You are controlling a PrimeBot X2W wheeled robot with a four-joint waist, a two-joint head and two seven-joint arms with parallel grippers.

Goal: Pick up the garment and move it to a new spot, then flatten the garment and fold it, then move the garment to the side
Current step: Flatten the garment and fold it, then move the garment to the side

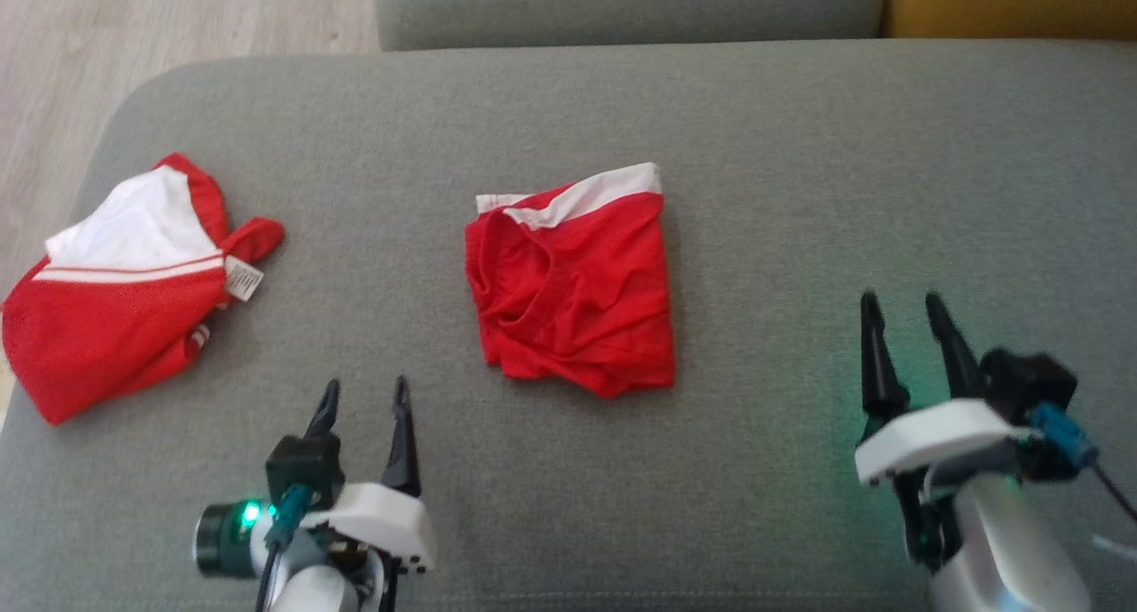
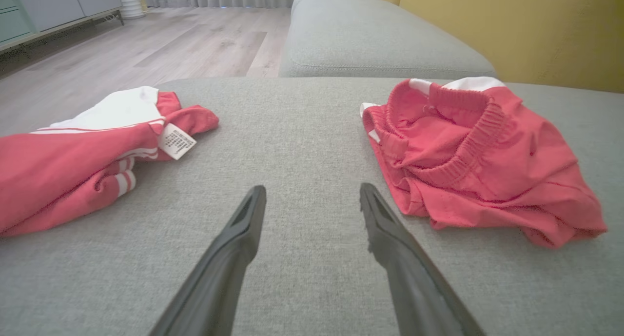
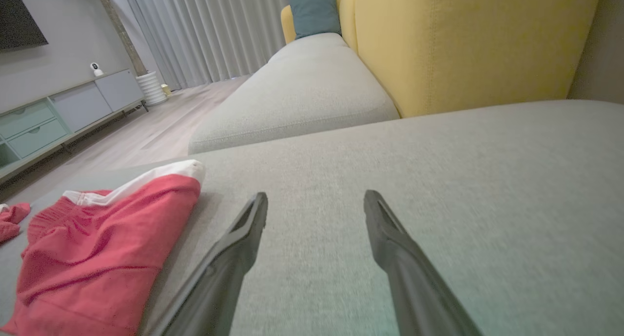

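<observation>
Red folded cloth shorts [image 1: 573, 283] with a white band, flat in the middle of the wide grey cloth sofa cushion [image 1: 799, 194], touched by no gripper.

Nearest, on the left: left gripper [image 1: 366, 385], two long dark fingers spread apart, holding nothing, over bare cushion. Nearest, on the right: right gripper [image 1: 901, 298], fingers spread apart too, holding nothing.

A little farther: the shorts, ahead and to the right of the left gripper [image 2: 313, 188], ahead and to the left of the right gripper [image 3: 316, 194]. Closer to the left gripper, with the near left corner just past its right finger in the left wrist view [image 2: 477, 155]. Well apart from the right gripper [image 3: 97, 258]. Almost square, maybe a bit longer from near to far, white band along the far edge.

Looks folded already, so probably next: moving to the side. For that, a reach ahead and left with the right gripper to the right side.

Over at the left edge: a loose red and white cloth top [image 1: 115, 310] with a small white label [image 1: 242, 277], well apart from the shorts.

Farthest: a second grey cushion [image 1: 622, 8], a yellow backrest [image 3: 463, 43] and a pale wood floor [image 1: 178, 17].
</observation>
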